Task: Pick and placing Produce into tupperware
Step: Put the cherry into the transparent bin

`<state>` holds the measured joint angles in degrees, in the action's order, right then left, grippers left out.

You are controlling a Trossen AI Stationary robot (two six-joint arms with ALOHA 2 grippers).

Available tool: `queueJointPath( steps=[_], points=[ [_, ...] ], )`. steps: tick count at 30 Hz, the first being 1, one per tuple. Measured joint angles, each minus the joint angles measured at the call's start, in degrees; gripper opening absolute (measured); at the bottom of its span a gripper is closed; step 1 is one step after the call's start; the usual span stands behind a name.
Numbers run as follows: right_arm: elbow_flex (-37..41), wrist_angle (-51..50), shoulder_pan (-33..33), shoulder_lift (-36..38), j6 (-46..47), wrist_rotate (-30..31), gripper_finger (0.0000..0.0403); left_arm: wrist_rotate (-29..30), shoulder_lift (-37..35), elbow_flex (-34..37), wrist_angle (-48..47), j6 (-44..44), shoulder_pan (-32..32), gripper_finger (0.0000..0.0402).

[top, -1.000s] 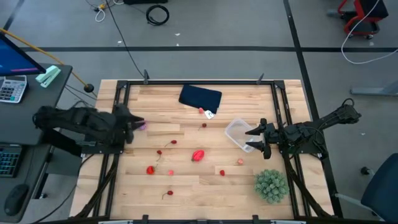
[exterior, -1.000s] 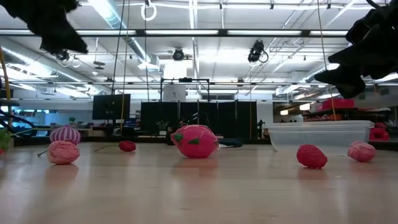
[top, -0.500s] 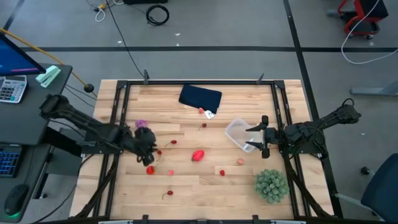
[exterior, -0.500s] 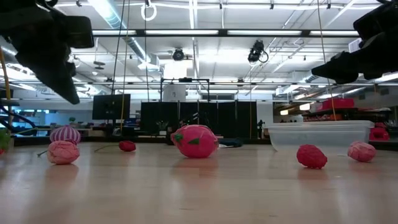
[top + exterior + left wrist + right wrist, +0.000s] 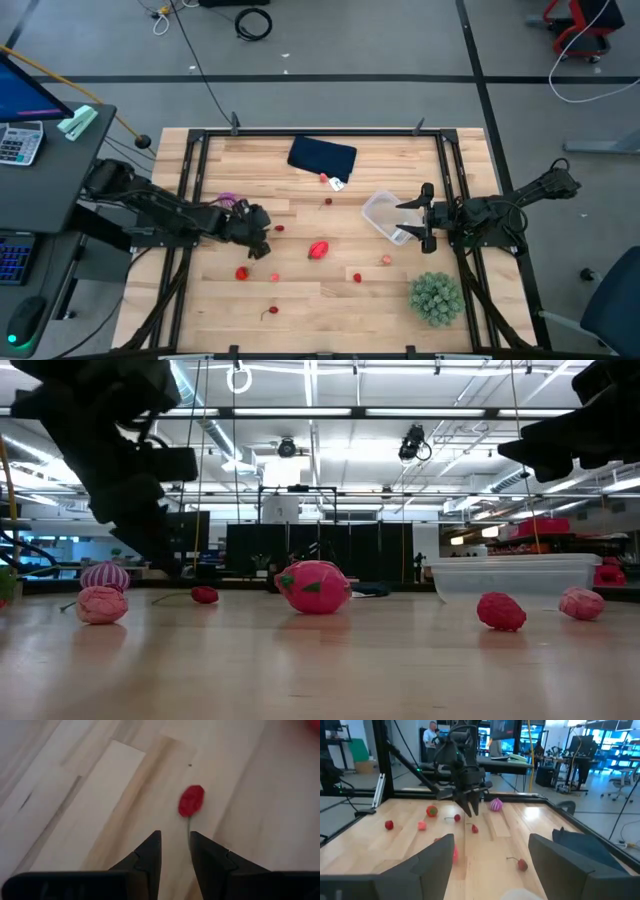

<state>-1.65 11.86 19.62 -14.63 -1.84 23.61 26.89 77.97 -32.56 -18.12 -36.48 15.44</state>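
Observation:
The produce lies scattered over the wooden table: a big red piece (image 5: 318,249), a purple one (image 5: 228,200), and several small red and pink ones. My left gripper (image 5: 262,240) hangs tipped down just above the table, open by a narrow gap. A small red piece with a thin stem (image 5: 191,801) lies on the wood just ahead of its fingertips, untouched. My right gripper (image 5: 415,220) stands wide open and level at the table's right, over the clear tupperware (image 5: 382,214), with nothing between its fingers (image 5: 435,862).
A dark navy folded cloth (image 5: 322,156) lies at the far middle, with a small white tag (image 5: 336,183) beside it. A bushy green plant (image 5: 436,297) stands at the near right. Black frame rails (image 5: 195,170) run along the table's edges. Bare wood stretches across the near middle.
My left gripper has swung from the table's left edge out toward the middle and come down close to the wood, tipping further downward. It now hangs beside the small red stemmed piece. My right gripper has tipped upward to about level, nearly in place. No produce has moved.

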Motion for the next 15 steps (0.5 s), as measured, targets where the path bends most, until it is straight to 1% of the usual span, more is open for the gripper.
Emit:
queueJointPath(
  steps=[3,5,9,15],
  points=[
    [0.00,0.00,0.00,0.00,-2.73,-0.02,0.0266,-4.25,1.16,0.00,2.61,0.16,-1.67,0.0107],
    [0.00,-0.02,0.00,0.00,-4.85,-0.02,0.0266,-5.97,2.19,0.00,3.96,0.21,-2.14,0.0107],
    [0.00,-0.02,0.02,0.00,-8.92,-0.02,0.0266,-6.18,4.23,0.00,4.31,0.24,-2.15,0.0108],
    [0.00,-0.02,0.00,0.00,-12.38,0.22,0.0266,-5.53,8.30,-0.24,4.91,-0.25,-2.85,0.0108]
  ],
)
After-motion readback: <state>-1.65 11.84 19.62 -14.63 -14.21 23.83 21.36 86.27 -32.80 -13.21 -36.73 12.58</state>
